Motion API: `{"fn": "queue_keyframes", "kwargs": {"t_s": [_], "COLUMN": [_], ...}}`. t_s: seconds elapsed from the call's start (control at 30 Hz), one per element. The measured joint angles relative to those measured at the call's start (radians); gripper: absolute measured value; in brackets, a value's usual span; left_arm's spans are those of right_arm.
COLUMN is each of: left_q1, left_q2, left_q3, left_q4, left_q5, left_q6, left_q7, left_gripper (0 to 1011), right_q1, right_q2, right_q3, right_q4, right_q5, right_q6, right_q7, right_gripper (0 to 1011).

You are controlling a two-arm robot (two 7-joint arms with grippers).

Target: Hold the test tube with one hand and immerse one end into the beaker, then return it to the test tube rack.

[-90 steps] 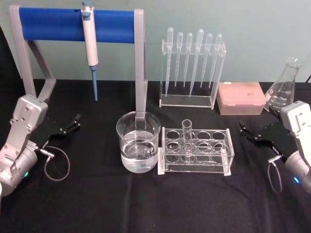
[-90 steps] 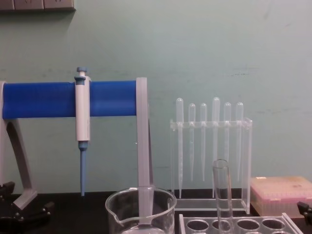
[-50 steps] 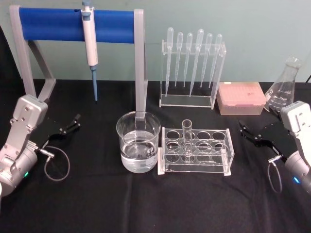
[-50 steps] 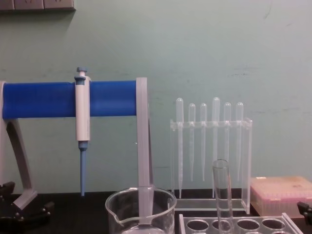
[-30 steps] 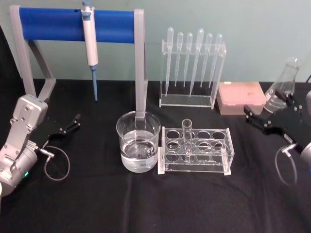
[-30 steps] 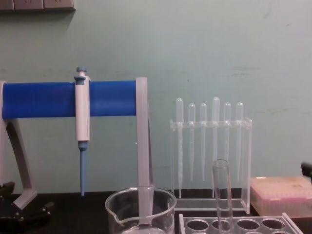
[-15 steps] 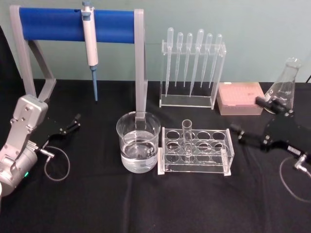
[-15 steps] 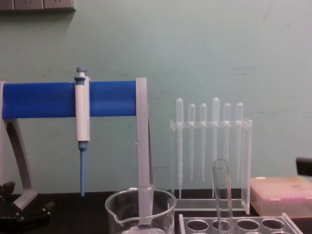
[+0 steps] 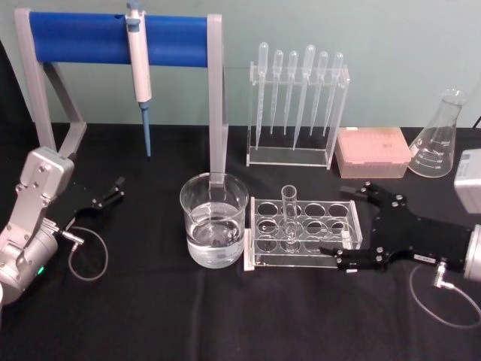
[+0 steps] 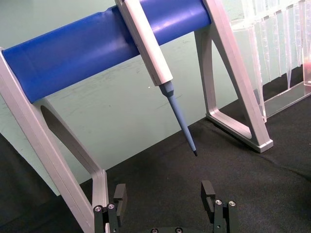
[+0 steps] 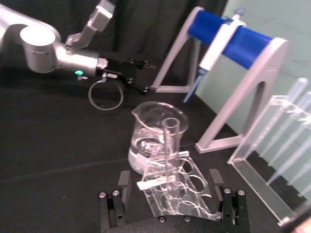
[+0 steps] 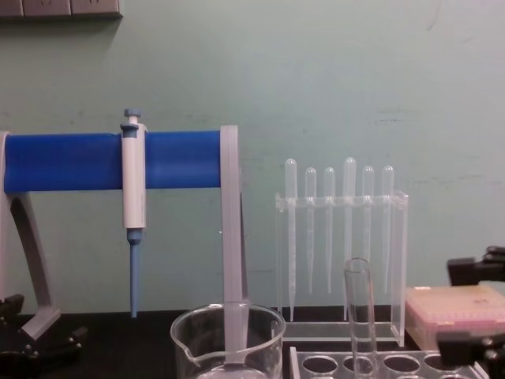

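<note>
The right gripper [image 9: 332, 219] holds its two fingers [image 9: 359, 259] spread wide, with nothing between them but air. Seen from the head, they bracket the right end of the test tube rack [image 9: 301, 262], one finger near its back corner and one near its front corner. Whether either finger touches the rack cannot be told. In the chest view this gripper is cut off at the right edge.

The one test tube [image 9: 289, 210] stands upright in the rack, in the second hole from the rack's left end (not the back row, as far as the clear tiers let one judge). Neither gripper touches it. Whether it holds liquid cannot be made out, and the chest view cuts off its lower end. The rack's holes are hard to count through the stacked clear plates.

One beaker [image 9: 214, 218], part filled with clear liquid, sits just beside the rack's left end. The left gripper [image 9: 116, 189] rests well to the left of the rack, beyond the beaker and low over the black counter [image 9: 225, 316]. Its two fingers [image 10: 209, 191] are parted and empty.

Behind the rack, six pipettes [image 9: 297, 90] hang in one clear stand [image 9: 289, 156]. Behind the rack to the right lies one pink tip box [image 9: 373, 150], and farther right stands one conical flask [image 9: 438, 139]. Behind the rack to the left, one pipettor [image 9: 139, 68] hangs from a blue bar frame [image 9: 83, 37].
</note>
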Motion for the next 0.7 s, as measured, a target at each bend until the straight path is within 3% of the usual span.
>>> {"fn": "queue_keyframes", "kwargs": {"t_s": [0.23, 0.43, 0.7], "left_q1": [0.0, 0.0, 0.0], "left_q2": [0.0, 0.0, 0.0], "left_q3": [0.0, 0.0, 0.0], "left_q4": [0.0, 0.0, 0.0], "left_q5": [0.0, 0.0, 0.0], "left_q6": [0.0, 0.0, 0.0], "left_q7": [0.0, 0.0, 0.0], "left_gripper": [1000, 1000, 1000], "right_q1": [0.081, 0.161, 0.228], "right_q2": [-0.038, -0.075, -0.113], "right_q3": [-0.053, -0.11, -0.163], "right_q4": [0.046, 0.093, 0.135], "right_q5": [-0.012, -0.022, -0.045], "right_q6": [0.048, 0.12, 0.15], "right_q7": [0.072, 0.095, 0.101], "right_gripper": [1000, 1000, 1002]}}
